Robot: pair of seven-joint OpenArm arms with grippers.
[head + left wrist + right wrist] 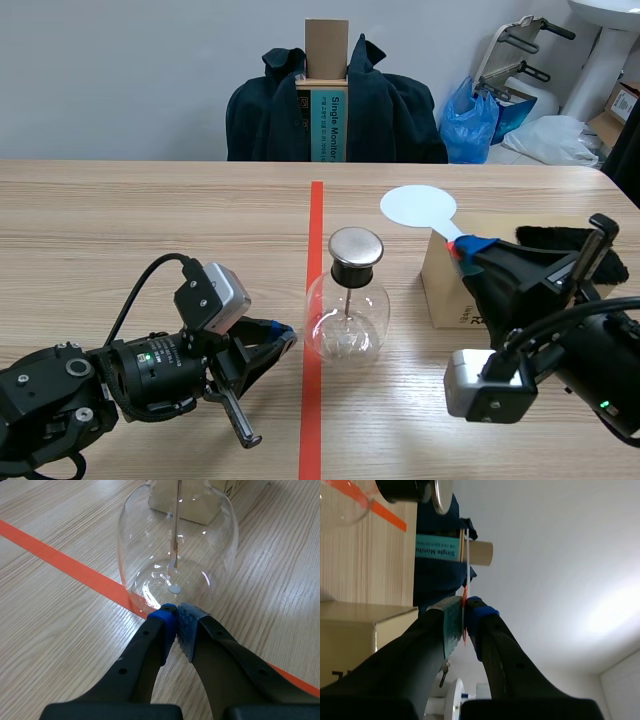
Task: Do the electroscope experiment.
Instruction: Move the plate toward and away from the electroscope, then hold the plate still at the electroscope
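Surface (120,230) of pale, streaked wood grain, crossed by a flat orange-red tape line (316,215). A plain brown cardboard box (445,295) stands to the right of the line, with a black fuzzy cloth (560,238) on top. The electroscope (347,325), a rounded clear glass flask with a thin rod inside, stands upright just beside the tape, topped by a shiny round metal cap (356,245). The right end effector (464,615) pinches the handle of a thin, flat paddle (418,207) with a white round head, held above the box. The left end effector (176,611) lies low, its dotted blue pads pressed together at the flask's base.
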